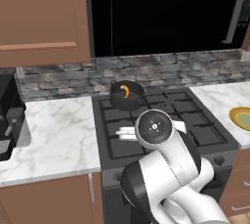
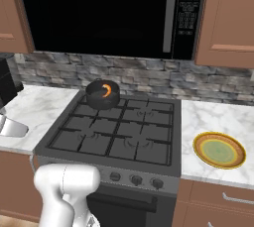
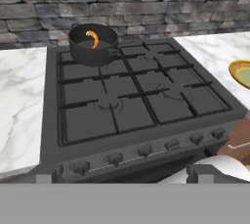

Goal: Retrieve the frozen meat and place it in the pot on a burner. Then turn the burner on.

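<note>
Gripper is open and empty. Left base view: the small curved orange-brown frozen meat is lying inside the short round dark grey metal pot, sitting on the rear-left burner. Right base view: round knobs are lining the stove front; judging, only that pot's knob needs turning. Hand view: no writing is legible.

A home kitchen — gas stove set in marble counters, stone backsplash, wooden cabinets, microwave overhead.
</note>
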